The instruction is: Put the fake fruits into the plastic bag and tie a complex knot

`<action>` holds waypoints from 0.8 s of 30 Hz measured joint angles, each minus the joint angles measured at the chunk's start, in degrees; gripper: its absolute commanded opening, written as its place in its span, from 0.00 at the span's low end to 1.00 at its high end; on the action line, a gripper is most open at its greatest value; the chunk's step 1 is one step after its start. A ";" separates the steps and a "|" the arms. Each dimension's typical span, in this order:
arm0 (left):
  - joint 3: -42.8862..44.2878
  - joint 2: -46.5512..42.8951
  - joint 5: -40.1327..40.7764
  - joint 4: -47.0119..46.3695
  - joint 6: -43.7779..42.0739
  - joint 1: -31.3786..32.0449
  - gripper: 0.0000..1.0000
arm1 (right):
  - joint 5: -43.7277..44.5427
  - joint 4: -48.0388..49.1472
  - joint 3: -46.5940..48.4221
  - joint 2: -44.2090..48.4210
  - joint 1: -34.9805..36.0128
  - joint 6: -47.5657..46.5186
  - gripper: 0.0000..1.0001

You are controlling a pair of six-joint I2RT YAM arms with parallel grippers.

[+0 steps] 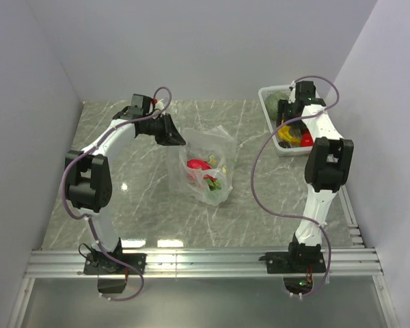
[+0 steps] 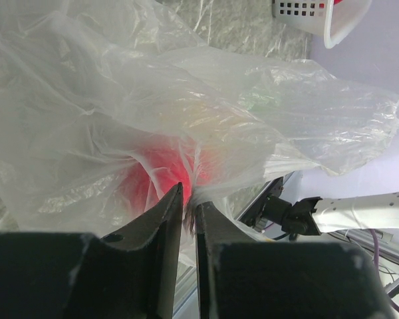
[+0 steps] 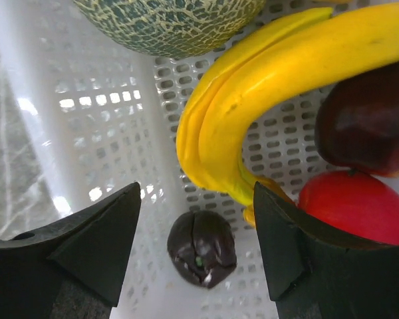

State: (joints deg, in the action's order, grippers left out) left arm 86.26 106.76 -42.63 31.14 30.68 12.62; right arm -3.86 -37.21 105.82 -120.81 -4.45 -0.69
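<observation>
The transparent plastic bag (image 1: 208, 147) lies mid-table with a red fruit (image 1: 198, 167) and yellow-green bits inside. My left gripper (image 1: 171, 133) is shut on a bunched fold of the plastic bag (image 2: 186, 100), and the red fruit (image 2: 163, 173) glows through the film just beyond the tips. My right gripper (image 3: 196, 193) hangs open inside the white basket (image 3: 100, 119). A small dark fruit (image 3: 203, 247) lies between its fingers, untouched. A yellow banana (image 3: 279, 86), a green melon (image 3: 166, 20), a red ball (image 3: 356, 206) and a dark maroon piece (image 3: 369, 123) lie around it.
The white lattice basket (image 1: 270, 102) stands at the back right near the wall. Grey walls close in the marble table on three sides. An aluminium rail (image 1: 205, 260) with the arm bases runs along the near edge.
</observation>
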 measured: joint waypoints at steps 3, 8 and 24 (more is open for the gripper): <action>0.00 0.00 0.00 -0.02 -0.02 0.00 0.19 | 0.94 0.46 0.00 -2.54 0.17 -1.05 0.75; 0.00 0.00 0.00 -0.04 -0.02 0.00 0.19 | 1.31 0.07 -0.02 -6.29 0.13 -2.29 0.70; 0.00 0.00 -0.13 -0.33 0.00 0.00 0.18 | -5.60 -4.79 -0.07 -2.38 -1.99 -3.89 0.00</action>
State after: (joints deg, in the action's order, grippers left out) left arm 86.26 106.76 -42.76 30.81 30.68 12.62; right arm -9.45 -42.00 105.75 -123.20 -6.44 -4.58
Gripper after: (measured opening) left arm 0.181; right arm 0.445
